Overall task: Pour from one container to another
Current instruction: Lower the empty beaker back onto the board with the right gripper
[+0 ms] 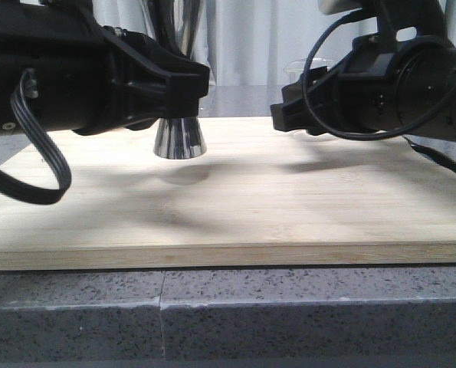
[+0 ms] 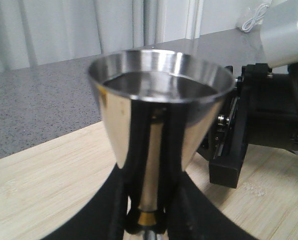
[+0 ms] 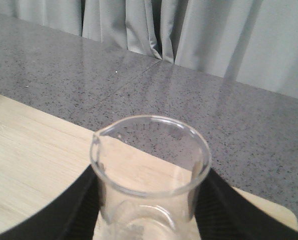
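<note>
Support: I see a bamboo board (image 1: 235, 207) on a speckled grey counter (image 1: 212, 314).
Above board: the steel jigger (image 1: 179, 138) is held upright, left of centre.

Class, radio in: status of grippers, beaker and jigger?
Left gripper shut on jigger. Right gripper shut on beaker, upright. Nothing between them.

The steel jigger (image 2: 159, 115) is held upright above the wooden surface (image 1: 235, 207), gold band at its waist. The clear glass beaker (image 3: 151, 175), lip outward, is held upright too.
</note>
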Available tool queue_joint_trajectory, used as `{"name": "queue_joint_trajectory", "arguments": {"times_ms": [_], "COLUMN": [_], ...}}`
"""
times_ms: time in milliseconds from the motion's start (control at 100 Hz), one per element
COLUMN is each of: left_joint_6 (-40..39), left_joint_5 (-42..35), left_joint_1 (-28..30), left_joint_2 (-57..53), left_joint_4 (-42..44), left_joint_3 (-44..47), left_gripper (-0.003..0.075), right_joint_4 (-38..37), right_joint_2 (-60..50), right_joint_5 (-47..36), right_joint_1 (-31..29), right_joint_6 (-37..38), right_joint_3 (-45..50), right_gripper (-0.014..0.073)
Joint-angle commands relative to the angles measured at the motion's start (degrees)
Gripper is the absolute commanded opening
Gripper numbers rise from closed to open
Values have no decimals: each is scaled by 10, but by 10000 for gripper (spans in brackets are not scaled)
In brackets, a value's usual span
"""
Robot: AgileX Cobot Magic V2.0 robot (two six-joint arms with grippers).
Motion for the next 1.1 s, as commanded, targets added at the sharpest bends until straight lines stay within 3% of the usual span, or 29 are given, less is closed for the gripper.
{"name": "queue_joint_trajectory", "arguments": {"times_ms": [0, 1090], "left_joint_6": [-6, -6], "left_joint_5": [-52, -52], "left_joint_1": [-3, -3], "left_joint_2": [-19, -19], "left_joint_4": [1, 1], "left_joint_3": [-17, -17], "left_gripper": [-19, -19], "right_joint_4": [-10, 4], "right_joint_2": [-17, 9], "right_joint_5": [-53, -65], "right_joint_1": [1, 1], "right_joint_6": [0, 0], "right_joint_3": [-13, -13], "right_gripper": [246, 246]}}
